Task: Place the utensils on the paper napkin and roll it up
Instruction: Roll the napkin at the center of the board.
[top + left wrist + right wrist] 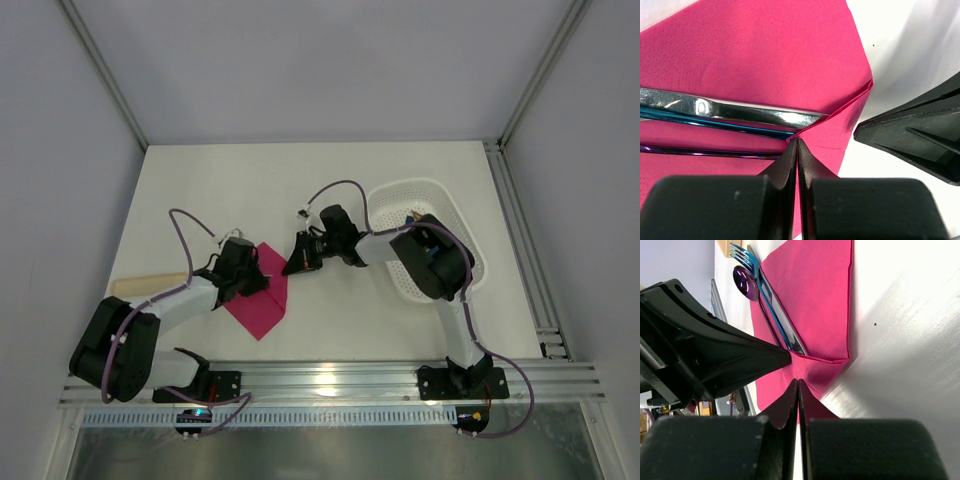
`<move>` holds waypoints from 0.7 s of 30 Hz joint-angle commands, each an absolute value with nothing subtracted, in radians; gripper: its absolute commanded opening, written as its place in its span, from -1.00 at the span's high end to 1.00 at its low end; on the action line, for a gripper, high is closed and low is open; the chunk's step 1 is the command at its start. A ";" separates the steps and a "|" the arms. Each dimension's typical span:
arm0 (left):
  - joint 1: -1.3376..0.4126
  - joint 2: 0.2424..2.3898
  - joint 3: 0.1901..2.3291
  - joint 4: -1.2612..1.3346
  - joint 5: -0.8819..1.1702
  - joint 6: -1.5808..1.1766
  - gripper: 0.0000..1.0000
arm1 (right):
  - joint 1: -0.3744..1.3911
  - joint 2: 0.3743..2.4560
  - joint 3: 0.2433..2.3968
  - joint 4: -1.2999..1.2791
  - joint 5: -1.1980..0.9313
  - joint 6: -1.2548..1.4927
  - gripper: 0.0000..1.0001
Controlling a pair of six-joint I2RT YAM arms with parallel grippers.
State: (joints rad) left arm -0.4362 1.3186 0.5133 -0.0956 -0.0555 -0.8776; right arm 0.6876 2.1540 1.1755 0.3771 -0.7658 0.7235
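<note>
The magenta paper napkin [262, 312] lies in front of the left arm, one corner folded over. On it the utensils [757, 285] lie side by side: a purple spoon, a blue fork and a shiny handle [740, 111]. Their handle ends run under the folded flap [840, 122]. My left gripper [797, 141] is shut with its tips pinching the flap's edge where the handles vanish. My right gripper [798, 381] is shut too, tips touching the flap from the other side, beside the left gripper [782, 357]. In the top view the two grippers [268, 285] [294, 266] meet at the napkin's right edge.
A white perforated basket [420, 184] stands at the right, under the right arm's elbow. A pale beige flat stick [150, 283] lies left of the left arm. An aluminium rail [330, 385] runs along the near edge, another rail [520, 250] along the right.
</note>
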 commanded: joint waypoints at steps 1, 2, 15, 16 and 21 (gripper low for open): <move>-0.436 1.336 0.503 -0.072 -0.083 -0.854 1.00 | 0.689 2.174 1.215 0.402 -0.775 0.690 0.93; -0.436 1.338 0.500 -0.072 -0.084 -0.854 1.00 | 0.689 2.178 1.219 0.403 -0.773 0.692 0.92; -0.436 1.355 0.495 -0.077 -0.091 -0.851 1.00 | 0.658 2.201 1.213 0.347 -0.677 0.678 0.93; -0.436 1.356 0.495 -0.077 -0.091 -0.851 1.00 | 0.657 2.198 1.209 0.347 -0.678 0.677 0.92; -0.436 1.362 0.492 -0.078 -0.095 -0.850 1.00 | 0.652 2.177 1.203 0.373 -0.706 0.678 0.92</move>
